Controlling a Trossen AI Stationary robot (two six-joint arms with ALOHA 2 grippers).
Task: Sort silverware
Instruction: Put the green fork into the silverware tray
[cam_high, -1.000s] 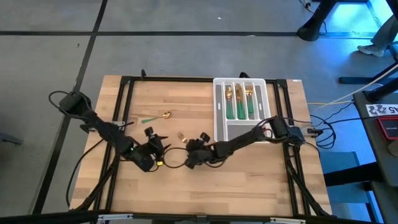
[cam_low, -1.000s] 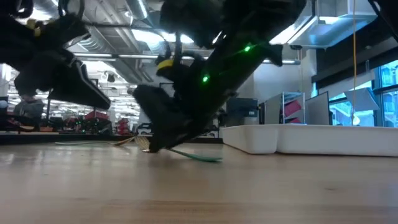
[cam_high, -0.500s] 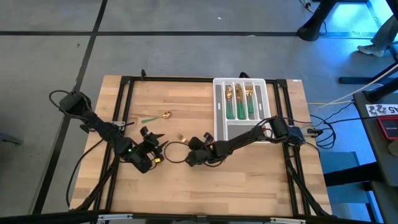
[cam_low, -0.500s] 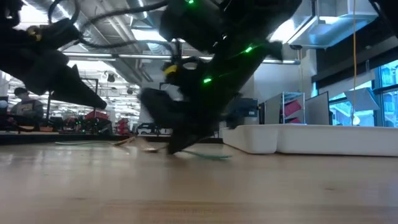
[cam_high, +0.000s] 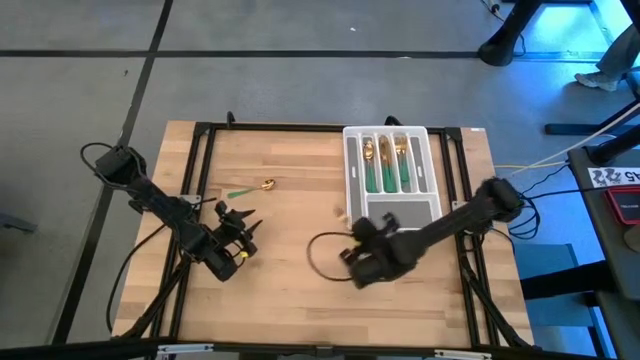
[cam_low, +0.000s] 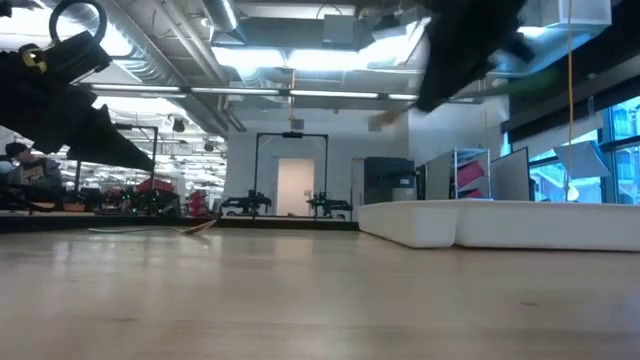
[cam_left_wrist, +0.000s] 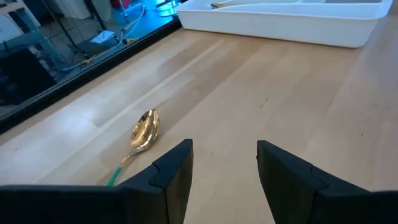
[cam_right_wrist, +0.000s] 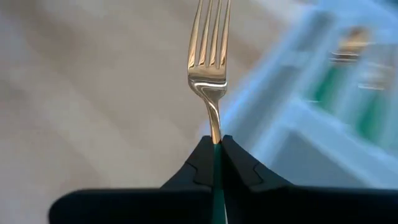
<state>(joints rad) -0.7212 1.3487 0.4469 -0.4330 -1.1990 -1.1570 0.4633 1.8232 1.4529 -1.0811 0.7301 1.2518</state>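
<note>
The right gripper (cam_right_wrist: 213, 155) clamps a fork (cam_right_wrist: 209, 65) by its green handle, tines forward, near the tray (cam_high: 352, 170) — the spoon (cam_left_wrist: 140, 135) lies before the parted left gripper (cam_left_wrist: 224, 162).

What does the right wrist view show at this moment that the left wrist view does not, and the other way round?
Only the right wrist view shows the right gripper shut on a gold fork, tines pointing away, held by its green handle.

Only the left wrist view shows the left gripper open and empty above the table, with a gold spoon lying loose on the wood ahead of it.

Both show the white tray beyond the fingers; in the right wrist view it is blurred.
</note>
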